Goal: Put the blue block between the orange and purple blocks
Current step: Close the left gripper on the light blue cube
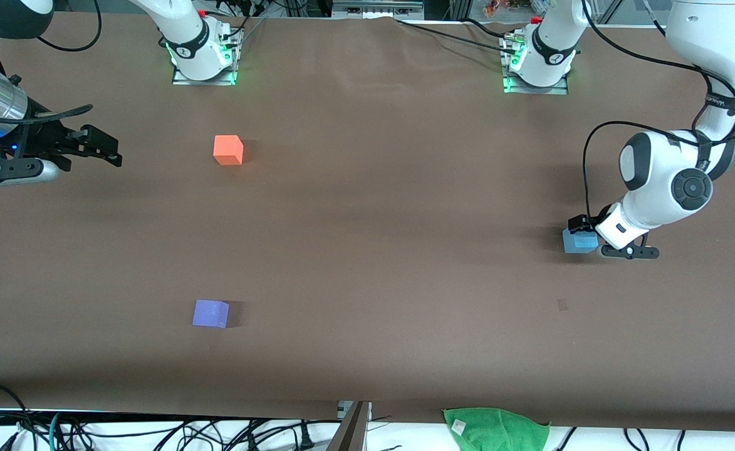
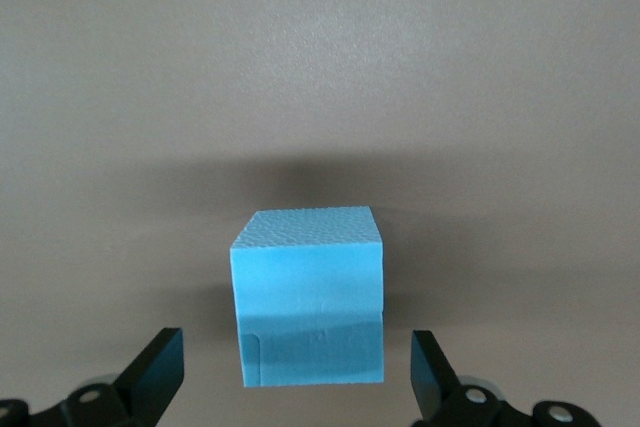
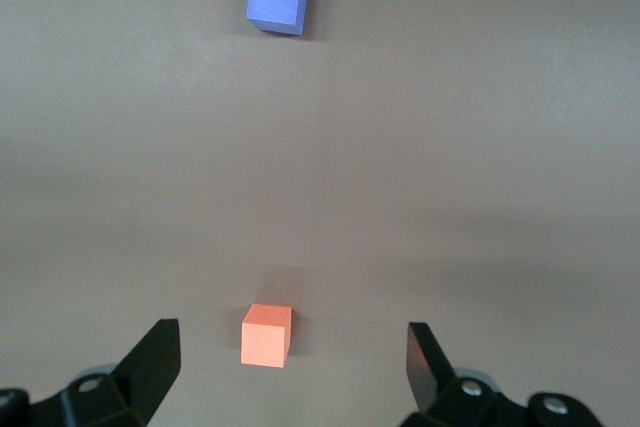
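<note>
Jaws of the left gripper (image 2: 300, 377) stand wide open around the blue block (image 2: 308, 297), and we see a gap on each side between the fingers (image 2: 155, 372) and the cube, so nothing is held. In the front view the left gripper (image 1: 583, 235) is low over the blue block (image 1: 578, 242), which sits on the brown tabletop (image 1: 380, 250) toward the left arm's end. Taking the blue block as our landmark, the orange block (image 1: 228, 150) lies well apart, toward the right arm's end and farther from the front camera; the purple block (image 1: 210, 313) lies well apart too, nearer that camera. We see the right gripper (image 1: 101, 149) waiting high above the table's end, jaws wide open and empty.
</note>
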